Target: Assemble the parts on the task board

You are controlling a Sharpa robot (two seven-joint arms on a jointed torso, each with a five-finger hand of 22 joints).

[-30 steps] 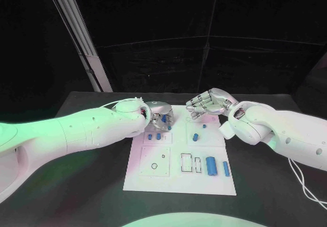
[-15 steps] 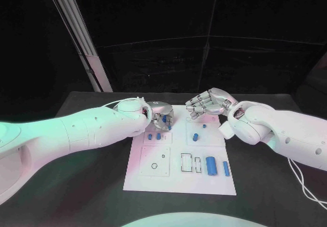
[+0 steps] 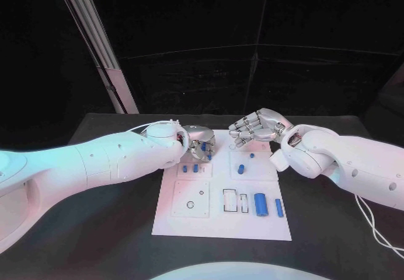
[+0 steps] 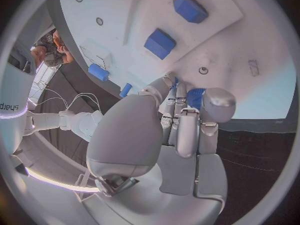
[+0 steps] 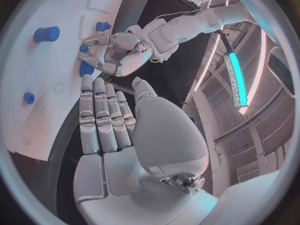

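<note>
While my left hand [image 3: 199,146] pinches a small blue part [image 4: 195,96] between its fingertips at the far left corner of the task board [image 3: 190,224], my right hand [image 3: 257,128] hovers just beyond the board's far edge, its fingers curled loosely inward and holding nothing. In the left wrist view the held part sits right at the fingertips, close above the white surface; I cannot tell whether it is touching the board yet.

Outward from the left hand, 2 short blue pieces [image 3: 190,168] stand in a square panel just nearer to me, a blue piece [image 3: 241,170] sits in the neighbouring panel, and a small one [image 3: 251,155] lies beyond it. Nearer the front edge, a long blue cylinder [image 3: 261,203] and a thinner one [image 3: 279,207] lie beside 2 open rectangular slots [image 3: 236,200]. I judge the assembly well short of finished: those slots look unfilled and several parts lie loose.

The black table [image 3: 337,227] offers open room on both sides of the board and in front of it. The 2 hands are close together at the far edge, so I judge that the tightest spot.
</note>
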